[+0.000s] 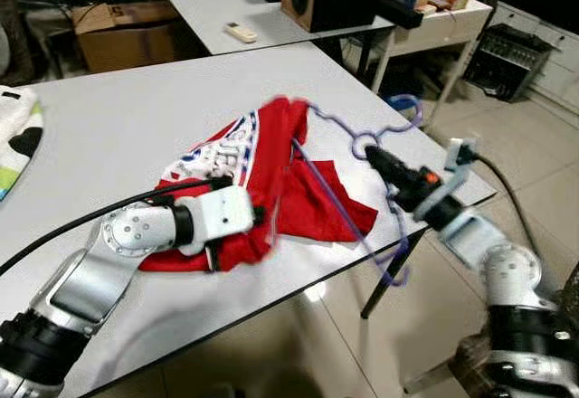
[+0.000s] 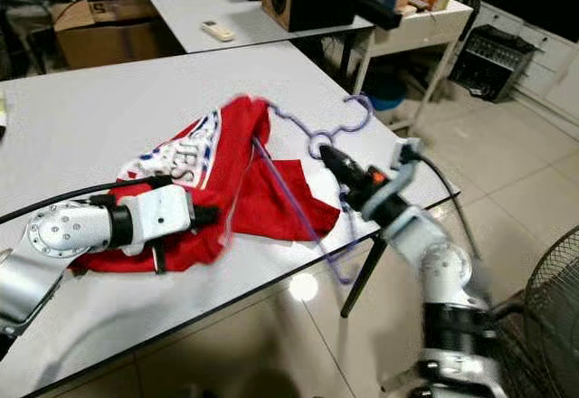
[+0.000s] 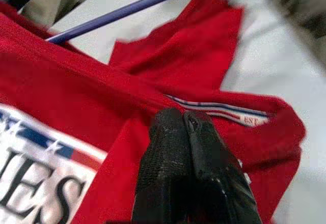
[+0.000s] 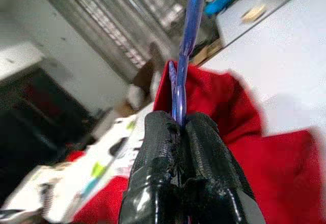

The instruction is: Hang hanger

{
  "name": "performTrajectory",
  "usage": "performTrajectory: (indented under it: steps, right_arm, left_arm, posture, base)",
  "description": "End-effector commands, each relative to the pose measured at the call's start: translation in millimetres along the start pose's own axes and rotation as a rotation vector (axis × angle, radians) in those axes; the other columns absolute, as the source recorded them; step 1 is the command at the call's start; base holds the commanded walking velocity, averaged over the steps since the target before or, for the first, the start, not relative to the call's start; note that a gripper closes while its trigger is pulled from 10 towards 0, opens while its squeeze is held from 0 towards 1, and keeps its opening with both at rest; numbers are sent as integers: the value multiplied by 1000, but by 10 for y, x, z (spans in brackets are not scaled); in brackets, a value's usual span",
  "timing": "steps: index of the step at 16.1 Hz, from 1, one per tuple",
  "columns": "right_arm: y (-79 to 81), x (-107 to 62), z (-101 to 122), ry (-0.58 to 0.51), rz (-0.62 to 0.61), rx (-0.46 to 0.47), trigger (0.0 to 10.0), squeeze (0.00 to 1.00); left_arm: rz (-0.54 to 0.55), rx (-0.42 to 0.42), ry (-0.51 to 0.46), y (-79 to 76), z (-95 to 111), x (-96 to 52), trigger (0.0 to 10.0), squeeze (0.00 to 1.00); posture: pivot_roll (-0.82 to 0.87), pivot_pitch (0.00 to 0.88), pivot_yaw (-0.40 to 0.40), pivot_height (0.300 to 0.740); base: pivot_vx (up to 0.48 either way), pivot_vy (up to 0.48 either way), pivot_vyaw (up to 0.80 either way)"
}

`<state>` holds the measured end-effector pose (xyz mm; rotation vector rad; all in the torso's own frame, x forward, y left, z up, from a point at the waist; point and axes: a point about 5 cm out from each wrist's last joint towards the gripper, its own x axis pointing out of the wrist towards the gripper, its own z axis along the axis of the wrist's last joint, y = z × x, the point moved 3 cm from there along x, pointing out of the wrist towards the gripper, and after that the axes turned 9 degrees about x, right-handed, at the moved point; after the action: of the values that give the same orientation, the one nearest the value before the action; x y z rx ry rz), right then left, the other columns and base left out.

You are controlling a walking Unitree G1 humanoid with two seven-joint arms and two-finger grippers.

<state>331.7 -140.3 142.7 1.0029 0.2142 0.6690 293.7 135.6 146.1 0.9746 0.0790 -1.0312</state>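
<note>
One hanger (image 1: 339, 201), one red shirt (image 1: 262, 181)

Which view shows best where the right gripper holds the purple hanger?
The left eye view: the right gripper is shut on the purple hanger just below its hook, the frame mostly outside the red shirt. The right eye view matches. The right wrist view shows one bar between the fingers; the left wrist view shows one bar above the shirt.

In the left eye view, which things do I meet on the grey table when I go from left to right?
Left gripper shut on the red shirt → purple hanger → right gripper shut on the hanger near its hook, at the table's right edge.
</note>
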Motion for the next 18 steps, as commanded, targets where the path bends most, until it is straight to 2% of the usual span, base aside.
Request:
performTrajectory:
  steps: [1,3,4,5,6,7,8,9,10,11,14,15,16,17,18]
  right_arm:
    - [-65,-2,-192,29,-32,81,10000,0]
    - [-170,45,-428,74,-117,147,10000,0]
    - [-251,71,-570,101,-189,170,10000,0]
    - [-245,84,-574,89,-187,188,10000,0]
    - [-220,114,-572,74,-184,203,10000,0]
    - [-199,133,-567,67,-184,205,10000,0]
    - [-192,141,-555,60,-183,203,10000,0]
    - [-191,148,-522,50,-189,188,10000,0]
    - [-189,154,-491,40,-193,178,10000,0]
    - [-186,156,-477,40,-196,163,10000,0]
    - [-164,160,-456,38,-194,149,10000,0]
    - [-163,162,-449,38,-195,141,10000,0]
    - [-159,166,-448,38,-194,137,10000,0]
    - [-159,167,-447,38,-194,136,10000,0]
    - [-155,170,-449,41,-191,131,10000,0]
  left_arm:
    - [54,43,2,103,24,15,0,0]
    - [114,66,-8,191,59,36,0,0]
    - [190,77,-23,309,101,33,392,0]
    - [212,78,-29,348,116,27,392,0]
    - [236,71,-22,399,104,5,2588,0]
    - [214,51,13,364,22,-7,10000,0]
    - [184,36,40,301,-43,-2,10000,0]
    - [146,15,106,195,-190,6,10000,0]
    - [136,-35,137,139,-280,4,10000,35]
    - [140,-75,136,126,-293,0,10000,1000]
    - [112,-132,152,42,-322,-4,10000,1000]
    - [107,-159,164,1,-349,-1,10000,396]
    - [117,-156,187,-11,-388,0,10000,0]
    - [131,-157,197,-2,-403,0,10000,0]
    - [173,-203,171,43,-372,18,10000,0]
  posture:
    - [-11,0,-35,740]
    - [-9,0,-29,740]
    - [-4,0,-20,740]
    - [-4,0,-20,740]
    - [-1,0,-9,740]
    - [-1,0,0,740]
    - [-1,0,0,740]
    - [-4,0,5,740]
    - [-6,0,8,740]
    - [-7,0,8,740]
    - [-7,0,8,740]
    - [-7,0,8,740]
    - [-3,0,8,740]
    - [-3,0,8,740]
    - [-1,0,10,740]
  base:
    - [0,0,0]
    - [0,0,0]
    - [0,0,0]
    - [0,0,0]
    - [0,0,0]
    - [0,0,0]
    - [0,0,0]
    - [0,0,0]
    - [0,0,0]
    - [0,0,0]
    - [0,0,0]
    - [0,0,0]
    - [0,0,0]
    - [0,0,0]
    - [0,0,0]
